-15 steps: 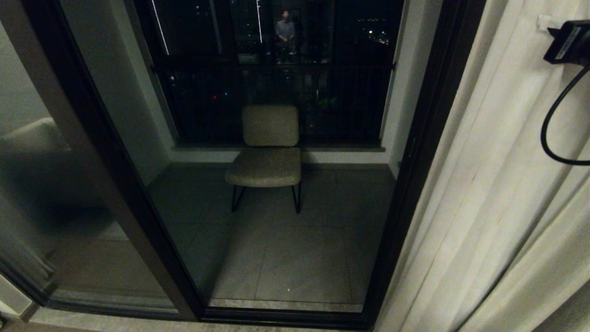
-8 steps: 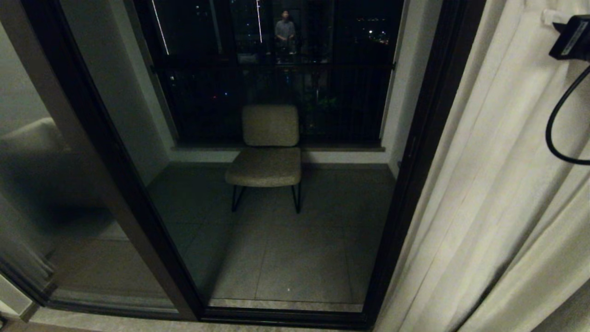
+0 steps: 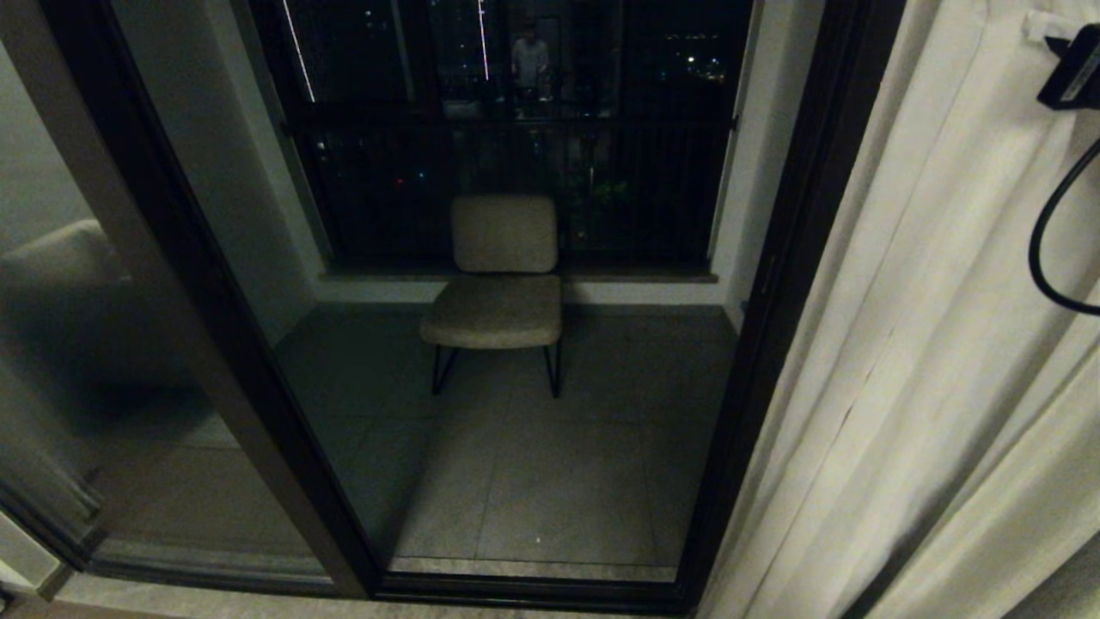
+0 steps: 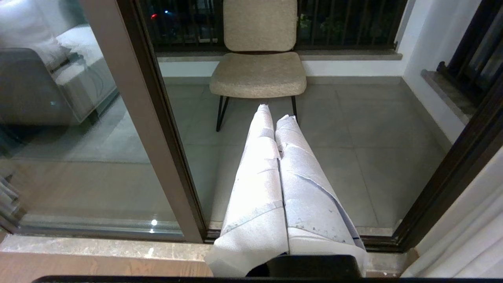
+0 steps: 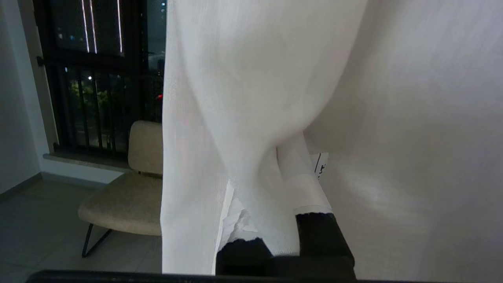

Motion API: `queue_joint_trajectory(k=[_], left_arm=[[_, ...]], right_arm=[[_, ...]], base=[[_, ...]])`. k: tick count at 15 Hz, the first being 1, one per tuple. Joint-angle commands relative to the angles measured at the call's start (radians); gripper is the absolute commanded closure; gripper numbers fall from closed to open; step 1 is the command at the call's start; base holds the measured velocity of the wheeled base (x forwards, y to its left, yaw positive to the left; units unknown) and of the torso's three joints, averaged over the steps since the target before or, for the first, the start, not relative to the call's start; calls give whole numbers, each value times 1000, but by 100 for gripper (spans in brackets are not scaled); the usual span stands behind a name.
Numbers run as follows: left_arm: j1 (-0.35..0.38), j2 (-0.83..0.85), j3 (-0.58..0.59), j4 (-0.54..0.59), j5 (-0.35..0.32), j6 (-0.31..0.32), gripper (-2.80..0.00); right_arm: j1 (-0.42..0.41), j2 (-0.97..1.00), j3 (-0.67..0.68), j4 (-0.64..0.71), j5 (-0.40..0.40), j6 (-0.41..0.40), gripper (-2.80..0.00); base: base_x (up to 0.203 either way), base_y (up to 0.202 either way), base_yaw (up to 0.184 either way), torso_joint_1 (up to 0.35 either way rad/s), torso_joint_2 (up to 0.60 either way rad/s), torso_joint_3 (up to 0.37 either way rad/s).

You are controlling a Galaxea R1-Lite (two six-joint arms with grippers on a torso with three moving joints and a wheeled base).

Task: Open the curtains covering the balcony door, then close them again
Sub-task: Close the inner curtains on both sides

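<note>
Here the right gripper (image 5: 283, 177) sits among the folds of the curtains (image 3: 928, 361), its jaws pressed together with a pleat of the cream fabric caught between the paper-wrapped fingers (image 5: 302, 196); cloth drapes over and around them in the right wrist view. In the head view only the dark wrist block and a looped black cable show at the upper right edge of the frame, against the gathered panel that fills the right third. Fabric: cream-white, slightly sheer, long soft vertical pleats, smooth matte surface. The balcony door (image 3: 773, 301) stands uncovered across the centre and left of the frame: thick dark frame, large clear panes, faint reflections. Beyond the glass, centre frame, a beige upholstered chair (image 3: 503, 284) with thin black metal legs on grey floor tiles (image 3: 550, 481), dark vertical railing (image 3: 516, 172) behind. The left gripper (image 4: 277, 118) appears only in the left wrist view, jaws closed on nothing, white-wrapped fingers side by side, pointing toward the chair, well apart from the curtains.
</note>
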Motion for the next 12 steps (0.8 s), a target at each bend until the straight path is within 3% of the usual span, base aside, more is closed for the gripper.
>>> queue_joint_trajectory(k=[1, 12], left_arm=[[0, 0, 0, 0, 0, 0, 0], [0, 0, 0, 0, -1, -1, 0]], right_arm=[[0, -6, 18, -7, 1, -2, 0], [1, -6, 81, -36, -20, -2, 0]], base=[[0, 0, 0, 0, 0, 0], [0, 0, 0, 0, 0, 0]])
